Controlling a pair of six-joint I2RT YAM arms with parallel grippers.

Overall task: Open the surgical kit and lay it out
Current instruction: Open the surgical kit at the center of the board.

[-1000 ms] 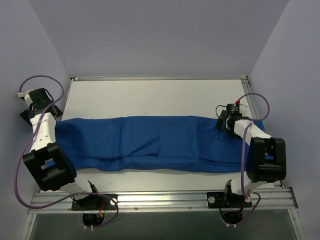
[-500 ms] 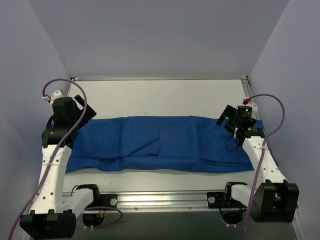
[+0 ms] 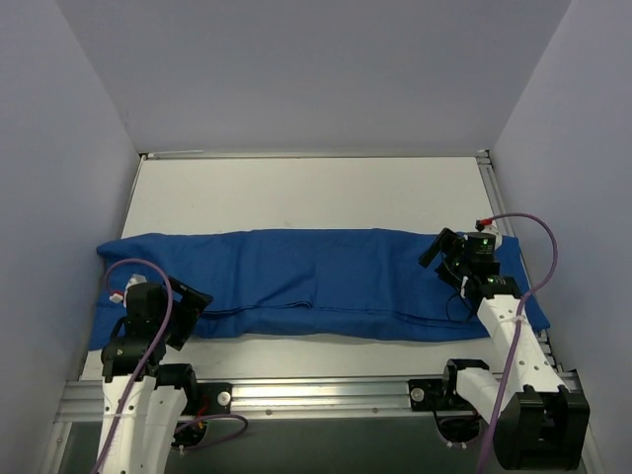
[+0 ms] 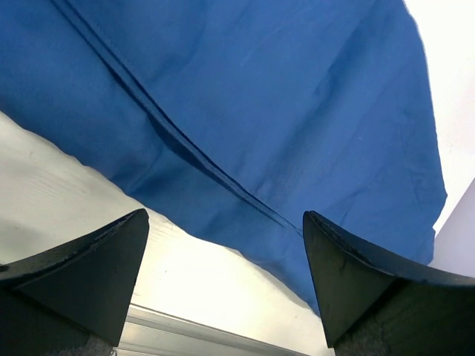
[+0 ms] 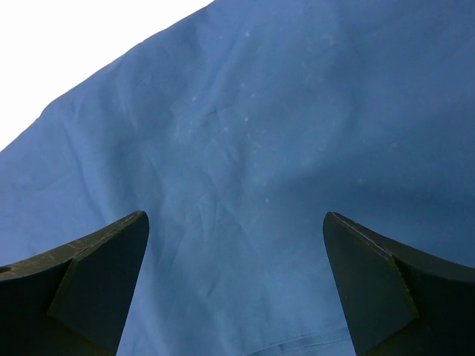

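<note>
1. Two arms are in play, and the nearer change is on the left. The left gripper point(image 3: 188, 314), which a second ago reached out over the far-left end of the wrap, is now pulled back toward its base by the rail point(image 3: 326, 395). It hangs low over the near-left edge of the cloth.
2. Its jaws are spread wide with nothing between them. The left wrist view shows only cloth and bare table under the left gripper point(image 4: 223, 222).
3. The blue cloth wrap point(image 3: 316, 276) lies as a long flat band across the middle of the table point(image 3: 296, 188). Its left end lies as it did half a second ago, only less hidden by the left arm.
4. A fold seam point(image 4: 185, 148) runs along the near part of the band, so I judge the wrap is still folded lengthwise. No tray or instruments show anywhere.
5. Further off, the right arm has unfolded from its tucked pose. The right gripper point(image 3: 439, 252) has barely shifted and hovers over the right end of the cloth.
6. Its jaws are also fully apart and empty, with only blue fabric below the right gripper point(image 5: 234, 219).
7. For the task, the sideways spreading looks done. Lifting the near flap along the seam is probably next.
</note>
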